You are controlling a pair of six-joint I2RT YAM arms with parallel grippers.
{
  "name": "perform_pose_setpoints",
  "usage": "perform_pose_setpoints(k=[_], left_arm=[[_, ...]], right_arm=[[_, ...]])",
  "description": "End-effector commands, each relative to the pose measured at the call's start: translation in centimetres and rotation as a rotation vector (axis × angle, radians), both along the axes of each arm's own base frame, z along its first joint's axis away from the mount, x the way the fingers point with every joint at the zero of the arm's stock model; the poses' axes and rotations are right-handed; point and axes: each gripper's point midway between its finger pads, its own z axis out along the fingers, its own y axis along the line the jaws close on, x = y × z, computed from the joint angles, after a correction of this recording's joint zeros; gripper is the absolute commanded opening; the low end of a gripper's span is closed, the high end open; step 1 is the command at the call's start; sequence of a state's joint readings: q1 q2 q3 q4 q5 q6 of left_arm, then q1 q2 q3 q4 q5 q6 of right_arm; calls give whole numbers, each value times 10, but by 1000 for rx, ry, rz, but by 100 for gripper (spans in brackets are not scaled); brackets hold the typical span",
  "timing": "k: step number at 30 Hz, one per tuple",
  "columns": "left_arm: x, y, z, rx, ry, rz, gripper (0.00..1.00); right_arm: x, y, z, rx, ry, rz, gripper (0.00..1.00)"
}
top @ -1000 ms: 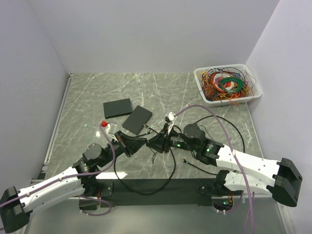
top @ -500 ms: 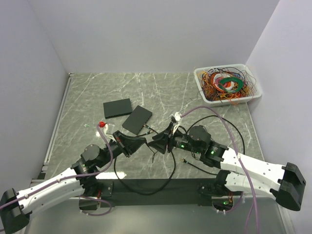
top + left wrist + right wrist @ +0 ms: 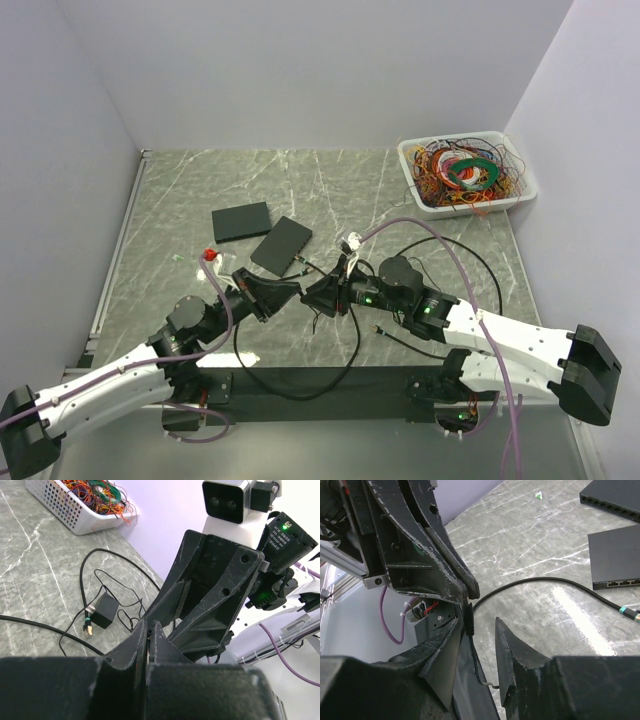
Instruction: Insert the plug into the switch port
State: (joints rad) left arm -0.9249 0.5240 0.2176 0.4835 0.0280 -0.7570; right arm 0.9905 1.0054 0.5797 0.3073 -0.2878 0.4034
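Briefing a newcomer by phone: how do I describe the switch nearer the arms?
On the marbled table, look left of centre. Of two black switches there, it is the right switch, lying diagonally, with a cable end by its near corner.

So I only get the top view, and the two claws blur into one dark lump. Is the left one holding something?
Observer: Yes. The right wrist view shows the left gripper shut on a thin black cable.
Visitor: And the right one?
Observer: The right gripper is open, its fingers on either side of that cable.
Visitor: Where would it plug in?
Observer: That view shows a row of ports along one edge of the nearer switch.
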Motion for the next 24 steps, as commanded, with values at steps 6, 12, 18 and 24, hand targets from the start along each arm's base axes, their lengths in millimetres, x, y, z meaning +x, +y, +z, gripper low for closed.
perform_pose_setpoints(k=[6,12,18,24], left_arm=[[1,-3,12,-40,-19,-1,0],[1,-2,12,-47,-18,-2,0],[1,-1,9,-45,-13,5,1],[1,0,6,-43,-5,9,1]], right_arm=[[1,6,25,72,-40,16,35],[2,8,25,68,-37,17,27],[-1,11,22,69,-26,36,22],[0,10,22,74,-25,27,16]])
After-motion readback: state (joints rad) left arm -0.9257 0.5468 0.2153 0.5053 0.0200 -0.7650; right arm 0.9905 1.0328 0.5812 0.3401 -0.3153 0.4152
